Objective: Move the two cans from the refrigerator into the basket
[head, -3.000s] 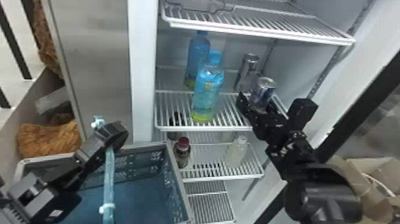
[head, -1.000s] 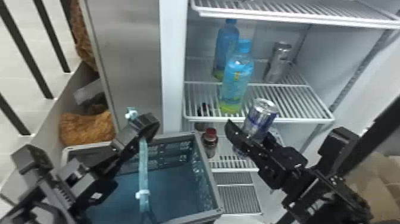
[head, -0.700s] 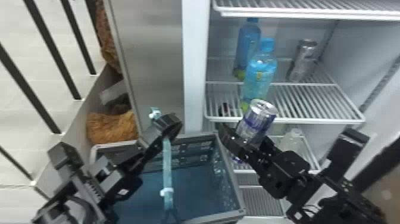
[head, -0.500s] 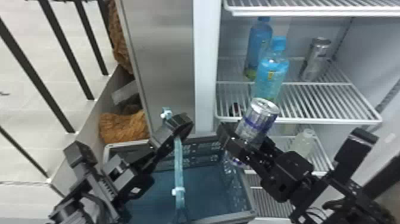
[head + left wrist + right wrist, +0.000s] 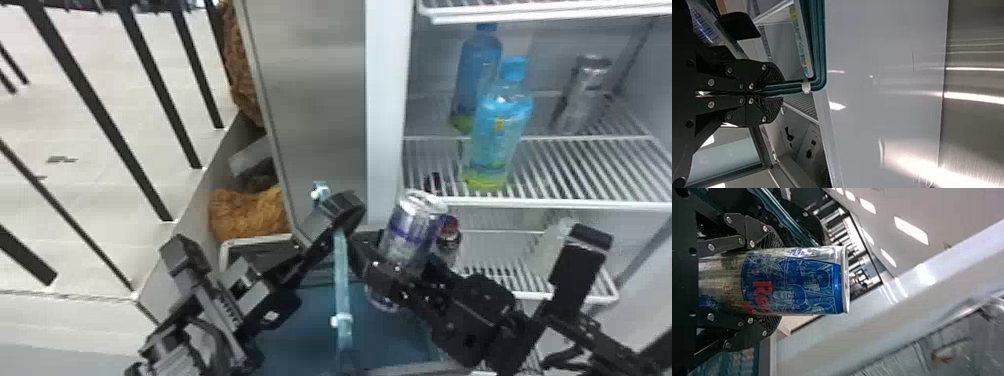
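Observation:
In the head view my right gripper [image 5: 395, 270] is shut on a silver-and-blue can [image 5: 412, 227], tilted over the basket's right part. The right wrist view has this can [image 5: 793, 282] between the fingers of my right gripper [image 5: 770, 282]. A second silver can [image 5: 582, 95] stands at the back right of the refrigerator's middle shelf [image 5: 575, 202]. My left gripper [image 5: 345, 215] is shut on the teal handle [image 5: 341, 280] of the basket [image 5: 400, 370]. In the left wrist view my left gripper [image 5: 772, 90] pinches the same handle [image 5: 820, 47].
Two blue bottles, the nearer one [image 5: 500, 125] in front, stand on the middle shelf. A red-capped bottle [image 5: 448, 240] and a pale bottle [image 5: 555, 245] are on the lower shelf. The refrigerator's white frame edge [image 5: 385, 110] rises behind the basket.
The right gripper has carried its can out of the refrigerator, leftward to the basket. The head view has turned left. The left gripper keeps its hold on the handle.

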`<state>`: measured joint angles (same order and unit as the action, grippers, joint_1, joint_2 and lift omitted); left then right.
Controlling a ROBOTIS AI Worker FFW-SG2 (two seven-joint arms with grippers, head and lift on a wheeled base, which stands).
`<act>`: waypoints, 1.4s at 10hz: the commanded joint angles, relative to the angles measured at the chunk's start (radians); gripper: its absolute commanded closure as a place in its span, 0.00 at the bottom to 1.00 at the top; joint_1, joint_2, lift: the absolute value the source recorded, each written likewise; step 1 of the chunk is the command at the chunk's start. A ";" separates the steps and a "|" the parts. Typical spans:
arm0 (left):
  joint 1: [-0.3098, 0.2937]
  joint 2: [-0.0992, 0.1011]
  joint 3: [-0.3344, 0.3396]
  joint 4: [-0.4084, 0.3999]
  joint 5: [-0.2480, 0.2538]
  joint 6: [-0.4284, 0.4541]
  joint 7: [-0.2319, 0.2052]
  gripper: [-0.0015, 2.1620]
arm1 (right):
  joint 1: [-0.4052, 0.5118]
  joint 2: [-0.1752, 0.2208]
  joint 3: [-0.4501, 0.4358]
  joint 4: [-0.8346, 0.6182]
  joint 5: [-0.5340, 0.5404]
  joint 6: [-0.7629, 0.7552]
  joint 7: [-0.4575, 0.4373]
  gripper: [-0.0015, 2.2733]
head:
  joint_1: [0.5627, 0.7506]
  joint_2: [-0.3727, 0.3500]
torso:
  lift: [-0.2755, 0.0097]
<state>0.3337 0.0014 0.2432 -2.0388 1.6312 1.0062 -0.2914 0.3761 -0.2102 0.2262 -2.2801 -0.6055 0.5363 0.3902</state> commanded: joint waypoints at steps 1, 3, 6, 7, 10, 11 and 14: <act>0.000 -0.001 0.000 0.000 0.000 0.000 0.000 0.56 | -0.018 -0.001 0.015 0.016 -0.001 0.009 0.007 0.25 | 0.70 0.71 | 0.84; 0.000 0.000 0.000 0.000 0.002 -0.002 0.000 0.56 | -0.018 -0.001 0.007 0.016 -0.003 0.006 0.007 0.08 | 0.70 0.73 | 0.84; 0.000 -0.001 0.000 0.000 0.004 -0.002 0.000 0.56 | 0.004 0.018 -0.063 0.009 0.043 -0.063 0.007 0.04 | 0.70 0.71 | 0.84; 0.002 -0.001 0.000 0.000 0.004 -0.002 0.000 0.56 | 0.019 0.028 -0.114 -0.006 0.069 -0.077 0.007 0.04 | 0.70 0.69 | 0.84; 0.002 -0.001 0.000 -0.002 0.006 -0.005 0.000 0.56 | 0.058 0.049 -0.234 -0.053 0.125 -0.114 0.007 0.04 | 0.70 0.54 | 0.84; 0.002 -0.001 0.000 0.000 0.006 -0.005 0.000 0.56 | 0.071 0.057 -0.268 -0.065 0.139 -0.126 0.006 0.04 | 0.70 0.50 | 0.84; 0.005 -0.001 0.000 -0.002 0.008 -0.005 -0.002 0.56 | 0.107 0.083 -0.368 -0.097 0.165 -0.153 0.001 0.04 | 0.70 0.40 | 0.84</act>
<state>0.3378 0.0000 0.2433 -2.0388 1.6395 1.0013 -0.2927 0.4770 -0.1323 -0.1225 -2.3725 -0.4464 0.3880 0.3900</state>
